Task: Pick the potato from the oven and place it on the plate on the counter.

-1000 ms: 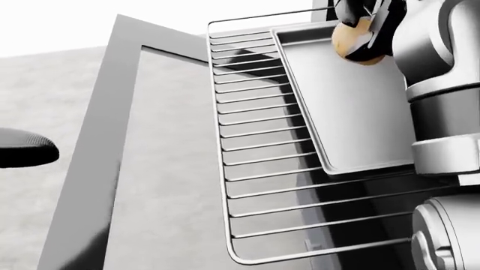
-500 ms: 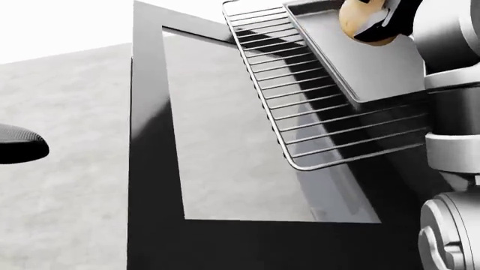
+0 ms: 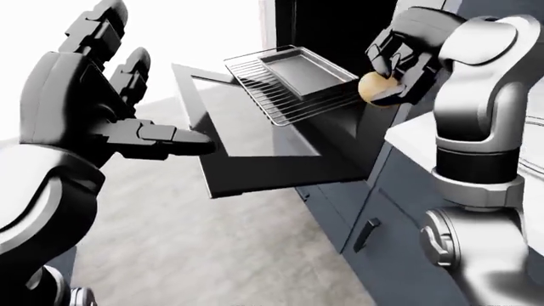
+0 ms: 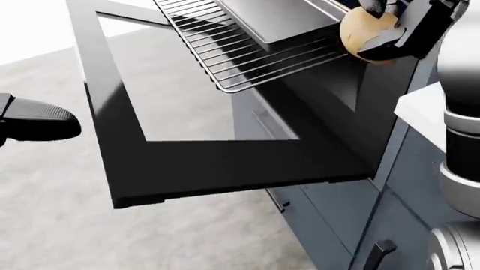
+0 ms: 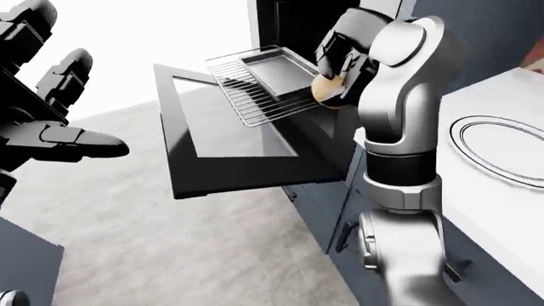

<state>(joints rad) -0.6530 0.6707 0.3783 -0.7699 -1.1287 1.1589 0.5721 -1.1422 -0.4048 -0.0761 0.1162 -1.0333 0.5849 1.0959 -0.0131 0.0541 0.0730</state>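
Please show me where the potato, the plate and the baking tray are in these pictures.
potato (image 4: pixel 363 32): head view, on its bare tan skin left of the holding fingers.
plate (image 5: pixel 502 145): right-eye view, on its flat white middle, on the counter.
baking tray (image 3: pixel 303 70): left-eye view, on its flat grey bottom, atop the oven rack.

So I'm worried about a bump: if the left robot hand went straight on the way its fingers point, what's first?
Probably the open oven door; the left robot hand points toward it, though depth is unclear.
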